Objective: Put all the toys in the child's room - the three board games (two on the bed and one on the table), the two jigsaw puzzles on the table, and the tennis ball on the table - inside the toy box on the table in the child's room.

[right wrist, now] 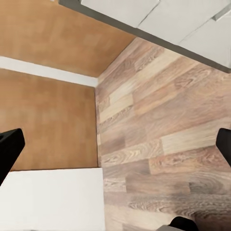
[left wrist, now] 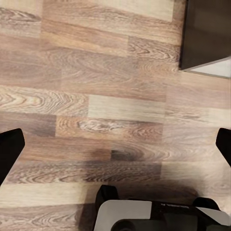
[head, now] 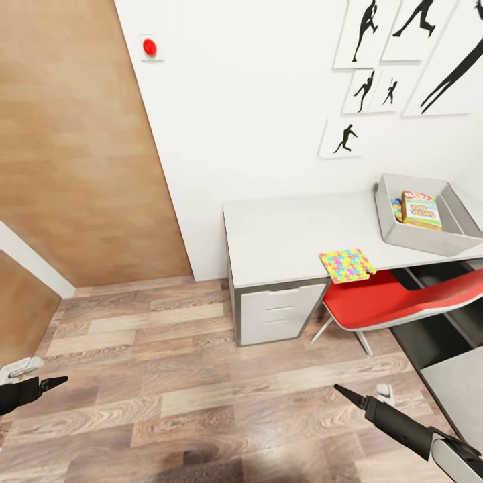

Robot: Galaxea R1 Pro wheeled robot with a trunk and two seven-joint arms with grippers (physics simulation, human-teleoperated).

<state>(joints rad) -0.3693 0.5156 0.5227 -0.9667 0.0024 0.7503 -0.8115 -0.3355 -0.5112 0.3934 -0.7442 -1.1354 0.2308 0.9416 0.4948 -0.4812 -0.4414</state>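
Robot stands back from surface (head: 288, 235), both arms low over wood floor. Left pincer (left wrist: 115, 144) and right pincer (right wrist: 115, 144) both spread apart, empty.

Toy box (head: 396, 231) at surface's far end holds SKIP-BO game (head: 421, 209) plus something blue beside it. One jigsaw puzzle (head: 346, 263) lies at surface's front edge, above red chair (head: 396, 302). Judged partway done: puzzle not yet boxed.

— Where are the arms?
— Both low: left gripper (head: 57, 382) at one side, right gripper (head: 343, 391) at the other, each pointing downward.
— Open?
— Fingers (left wrist: 9, 151) spread wide, seemingly holding nothing.
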